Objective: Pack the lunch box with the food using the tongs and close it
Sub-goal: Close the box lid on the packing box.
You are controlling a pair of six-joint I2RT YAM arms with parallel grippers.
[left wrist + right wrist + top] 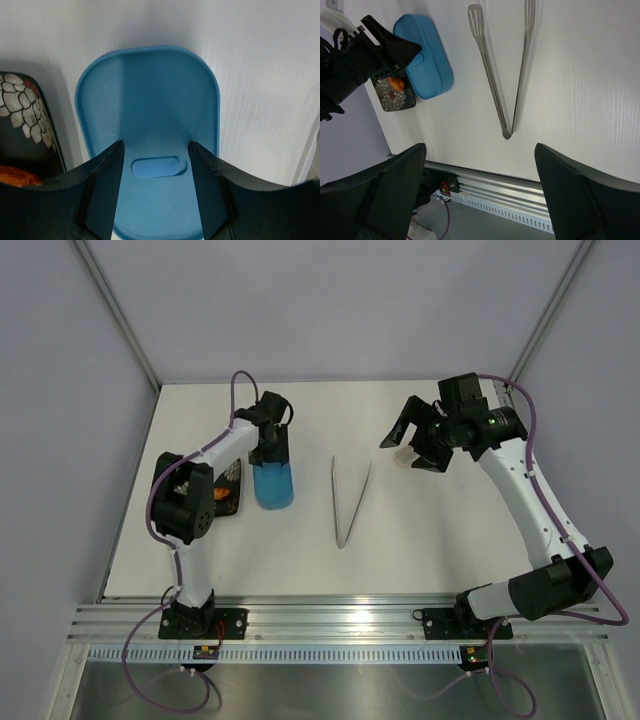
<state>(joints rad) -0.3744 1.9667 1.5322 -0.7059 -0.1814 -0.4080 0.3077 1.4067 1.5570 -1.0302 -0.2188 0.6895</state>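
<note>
Closest to me, the ribbed aluminium rail (340, 620) carried both arm bases along the near edge of the white desk (440, 550). Just past it, the long silver metal tongs (490, 80) lay flat near the middle of the desk, touched by neither arm. Their joined end pointed toward the rail and the two slim arms spread in a narrow V toward the far side. The one tip I could see in full from the right wrist was flat and slotted.

Left of the tongs and well apart from them sat the small bright-blue oval plastic lunch box (273, 485), lying lengthwise away from me with its flat blue lid (150, 100) on top. Just beside the box on its left lay the dark square plate with a pale scale pattern (22, 115), mostly hidden under the left arm in the overhead view. One orange piece of food (395, 83) rested on that plate; I could not make out any other pieces.

The left gripper (271, 448) hung over the far end of the box. Its fingers (107, 190) were parted on either side of a shallow oval recess in the lid and clasped nothing. Farther back and to the right of the tongs' tips, the right gripper (481, 147) was raised above the desk, jaws spread wide and empty.
</note>
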